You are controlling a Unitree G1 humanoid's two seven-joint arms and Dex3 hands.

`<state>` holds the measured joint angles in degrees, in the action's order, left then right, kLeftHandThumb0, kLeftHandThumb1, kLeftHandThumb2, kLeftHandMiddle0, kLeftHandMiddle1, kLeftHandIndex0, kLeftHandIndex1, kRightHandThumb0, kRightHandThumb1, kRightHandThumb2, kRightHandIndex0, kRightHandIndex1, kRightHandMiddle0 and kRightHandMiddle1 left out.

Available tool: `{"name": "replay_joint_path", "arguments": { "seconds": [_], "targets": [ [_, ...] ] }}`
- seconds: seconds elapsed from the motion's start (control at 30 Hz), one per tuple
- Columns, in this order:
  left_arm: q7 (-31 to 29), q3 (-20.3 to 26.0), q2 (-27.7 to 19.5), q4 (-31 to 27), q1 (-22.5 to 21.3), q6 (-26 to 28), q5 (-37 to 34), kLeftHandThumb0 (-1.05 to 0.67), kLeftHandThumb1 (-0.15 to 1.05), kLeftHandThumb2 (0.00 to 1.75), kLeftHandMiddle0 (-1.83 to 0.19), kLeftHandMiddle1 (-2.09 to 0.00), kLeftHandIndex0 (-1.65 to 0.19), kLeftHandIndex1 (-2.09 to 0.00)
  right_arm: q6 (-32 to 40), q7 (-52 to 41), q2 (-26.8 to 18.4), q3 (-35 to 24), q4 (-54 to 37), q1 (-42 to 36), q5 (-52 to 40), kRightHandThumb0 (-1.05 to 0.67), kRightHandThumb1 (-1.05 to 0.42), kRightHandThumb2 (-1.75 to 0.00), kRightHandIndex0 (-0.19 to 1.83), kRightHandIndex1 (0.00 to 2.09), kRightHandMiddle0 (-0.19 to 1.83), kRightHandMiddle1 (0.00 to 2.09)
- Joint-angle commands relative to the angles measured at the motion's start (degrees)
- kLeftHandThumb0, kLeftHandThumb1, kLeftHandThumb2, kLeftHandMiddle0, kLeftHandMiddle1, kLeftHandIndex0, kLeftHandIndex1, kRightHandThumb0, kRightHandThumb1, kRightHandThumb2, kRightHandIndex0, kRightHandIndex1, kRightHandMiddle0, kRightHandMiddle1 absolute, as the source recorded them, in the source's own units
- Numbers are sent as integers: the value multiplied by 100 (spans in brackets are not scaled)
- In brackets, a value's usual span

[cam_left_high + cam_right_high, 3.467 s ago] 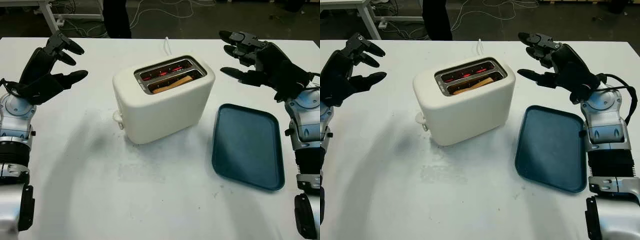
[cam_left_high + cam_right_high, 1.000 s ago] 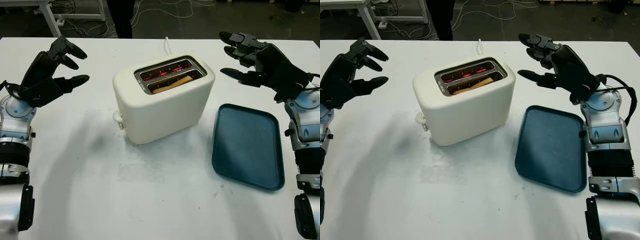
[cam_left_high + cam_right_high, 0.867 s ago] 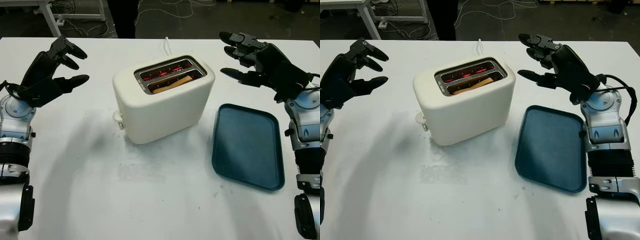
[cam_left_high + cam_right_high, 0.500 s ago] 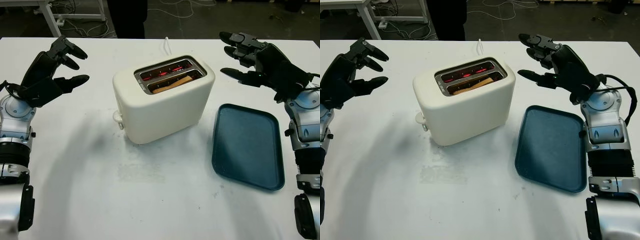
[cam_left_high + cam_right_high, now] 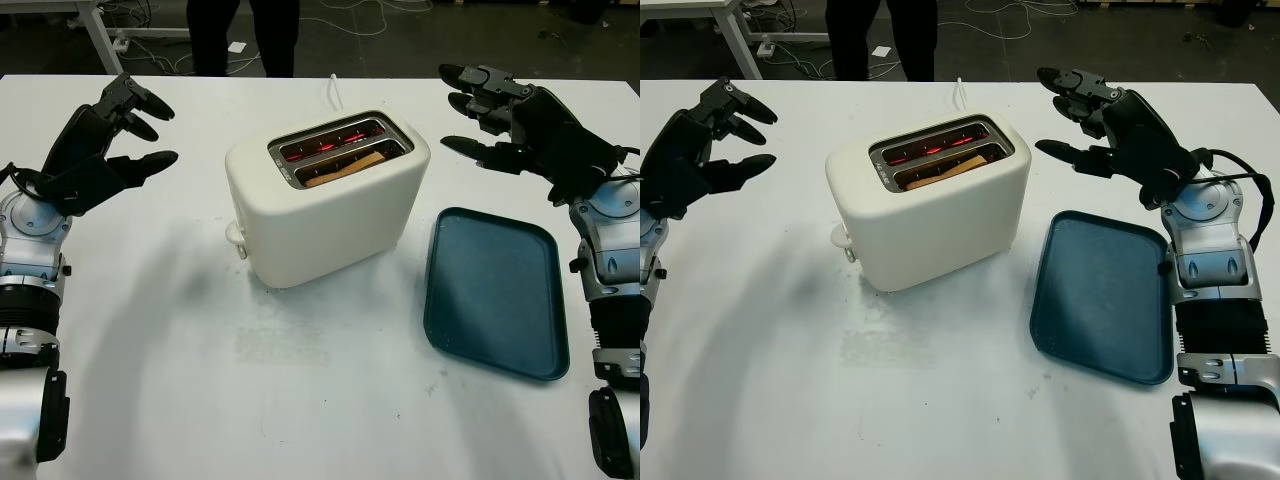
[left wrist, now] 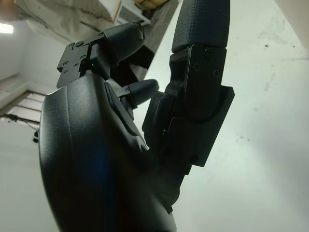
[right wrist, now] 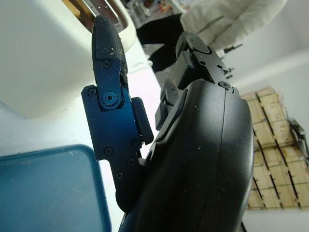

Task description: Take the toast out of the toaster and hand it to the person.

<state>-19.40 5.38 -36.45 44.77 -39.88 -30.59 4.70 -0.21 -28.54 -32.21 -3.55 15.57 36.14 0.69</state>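
I see the toast [image 5: 345,168], a tan slice, sunk in the near slot of the glossy cream rounded toaster [image 5: 325,200]; elements glow red. My left hand [image 5: 95,150] hovers open, well left of it. My right hand [image 5: 510,120] hovers open beyond the matte blue rectangular tray [image 5: 495,290]. A person [image 5: 243,35] in dark trousers stands past the white table [image 5: 300,400].

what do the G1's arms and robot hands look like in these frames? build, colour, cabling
Both robot hands, left and right, are matte black three-finger units with blocky, screw-fastened segments. The forearms are silver-grey shells with black ribbed sections. A thin black cable loops beside the right wrist.
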Motion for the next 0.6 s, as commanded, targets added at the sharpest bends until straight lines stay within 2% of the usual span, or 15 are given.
{"name": "replay_joint_path", "arguments": {
  "seconds": [0.0, 0.23, 0.57],
  "targets": [
    [-20, 20, 8, 23, -55, -53, -63, -105, 92, 31, 0, -161, 0, -150, 61, 26, -10, -16, -61, -50, -14, -70, -92, -22, 23, 0, 25, 0],
    [-6, -50, 34, 11, -71, 10, 10, -105, 92, 32, 0, -168, 0, -155, -16, -5, -14, -24, -21, -49, -37, -68, -92, -22, 23, 0, 25, 0],
    [-39, -14, 54, 118, -93, -94, -34, -105, 92, 31, 0, -166, 0, -152, 86, 8, -34, -39, -54, -62, -33, -71, -92, -21, 23, 1, 25, 0]
  ]
}}
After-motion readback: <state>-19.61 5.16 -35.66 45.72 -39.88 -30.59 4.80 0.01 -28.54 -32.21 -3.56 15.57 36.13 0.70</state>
